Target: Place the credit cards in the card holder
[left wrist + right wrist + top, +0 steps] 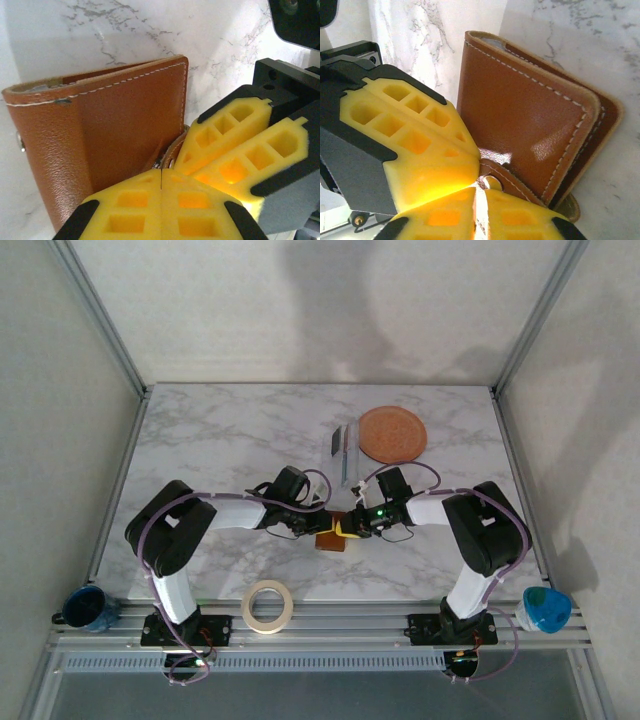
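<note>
far left on the white marble table (pixel 220 440) nothing bears on the job; a beige ring of tape (pixel 267 605) sits at the near edge. left gripper (pixel 161 176): yellow foam pads pressed flat together, tips butted against the lower edge of the small brown leather folding card holder (pixel 110 130); cannot tell if they nip any leather. card holder sits mid-table between the two grippers, folded over, white stitching outward, its leaves gaping only slightly at one edge. right gripper (pixel 480 192): pads nearly closed, pinching the little leather strap tab (pixel 495 172) at the wallet's corner. farther back and to the right, the thin pale and teal credit cards (pixel 345 452) lie just beside the round orange plate (pixel 392 434), well apart from the card holder; too small to separate from the clear sleeve there. judgement: step in hand is opening the wallet, no card loaded yet. to do it well, left should pin the body down while right peels the tab away along its length, gently, so the wallet does not lift or skid; spread the leaves enough to expose a pocket before either arm goes for a card.
</note>
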`<action>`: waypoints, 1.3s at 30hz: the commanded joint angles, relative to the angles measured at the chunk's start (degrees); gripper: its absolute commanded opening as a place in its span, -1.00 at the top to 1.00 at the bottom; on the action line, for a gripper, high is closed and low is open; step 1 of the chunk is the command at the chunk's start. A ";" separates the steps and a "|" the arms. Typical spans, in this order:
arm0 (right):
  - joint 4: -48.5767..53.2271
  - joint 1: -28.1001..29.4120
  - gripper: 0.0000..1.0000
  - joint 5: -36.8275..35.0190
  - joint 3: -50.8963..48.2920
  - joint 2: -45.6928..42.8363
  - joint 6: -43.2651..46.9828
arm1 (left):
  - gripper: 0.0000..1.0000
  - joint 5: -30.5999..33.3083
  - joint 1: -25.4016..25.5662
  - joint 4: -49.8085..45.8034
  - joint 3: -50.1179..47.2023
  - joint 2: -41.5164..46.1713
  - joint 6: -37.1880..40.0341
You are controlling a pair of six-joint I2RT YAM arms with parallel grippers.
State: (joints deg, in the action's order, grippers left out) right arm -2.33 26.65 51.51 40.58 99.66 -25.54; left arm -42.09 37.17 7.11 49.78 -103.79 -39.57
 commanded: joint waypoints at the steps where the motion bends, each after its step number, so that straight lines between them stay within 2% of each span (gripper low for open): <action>1: 0.96 -0.39 0.65 0.75 -0.07 -2.10 -0.80 | 1.00 -0.63 -1.03 1.12 0.22 -0.29 1.01; 5: 2.44 -0.43 0.60 0.29 0.35 -4.64 -1.01 | 1.00 -0.72 -1.43 1.31 -0.43 1.10 0.70; 8: 3.92 -0.35 0.67 -0.37 1.12 -5.21 -1.05 | 1.00 -0.54 -1.41 0.88 -0.30 1.33 0.77; 14: 5.17 -0.29 0.75 -1.41 2.84 -2.86 -1.79 | 1.00 -0.83 -1.48 1.54 -0.95 0.08 0.33; 24: 8.82 0.61 0.77 -4.89 4.99 -0.18 -0.94 | 1.00 -0.85 -1.53 0.97 -1.35 1.08 0.31; 30: 10.58 1.16 0.65 -7.33 6.12 0.54 -0.46 | 1.00 -1.10 -1.40 2.11 -2.31 2.07 -0.72; 39: 11.77 1.84 0.64 -9.21 6.71 1.37 0.31 | 1.00 -0.38 -1.33 1.51 -2.36 1.22 -0.51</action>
State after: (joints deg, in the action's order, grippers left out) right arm 7.68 28.08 44.56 46.15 99.96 -26.22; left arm -42.26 36.12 8.80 47.92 -102.80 -40.10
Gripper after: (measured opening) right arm 0.181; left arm 0.033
